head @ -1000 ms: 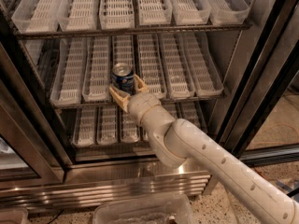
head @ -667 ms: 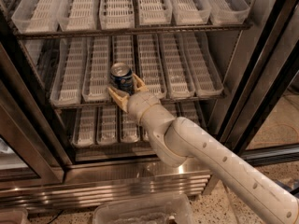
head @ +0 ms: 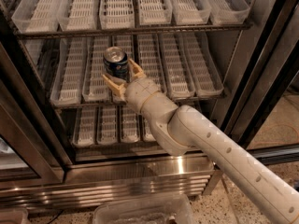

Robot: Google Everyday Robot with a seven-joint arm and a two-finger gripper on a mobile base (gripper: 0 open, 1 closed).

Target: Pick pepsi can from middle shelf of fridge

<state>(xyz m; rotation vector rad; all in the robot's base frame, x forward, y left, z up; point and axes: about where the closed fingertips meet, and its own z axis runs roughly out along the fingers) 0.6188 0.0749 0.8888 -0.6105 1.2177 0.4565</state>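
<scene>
Dark-blue with a silver top, the pepsi can (head: 115, 64) is the only thing at the bench (head: 202, 96), which is the middle of 3 wire racks in the fridge (head: 140, 183). In the camera view, the 1 view there is, the can is held up above the bench near its front edge and left of centre, over about the 3rd of 6 clear lanes counting from the left edge. Its base is hidden behind the wrist, but it has risen with the gripper and hangs above the lane. The end effector (head: 119, 70) reaches in from the front-right, across the front edge, with a tan finger on each side of the can. The fingers (head: 111, 82) look closed onto its lower half, so I judge the can gripped. The can's long axis is upright, at right angles to the fingers, and the can sits straight ahead of the wrist toward the bench's back edge. There is only 1 arm, so which is nearer does not arise. The way out probably runs back along the arm's line over the front edge, keeping the silver top below the upper rack (head: 140, 31).
</scene>
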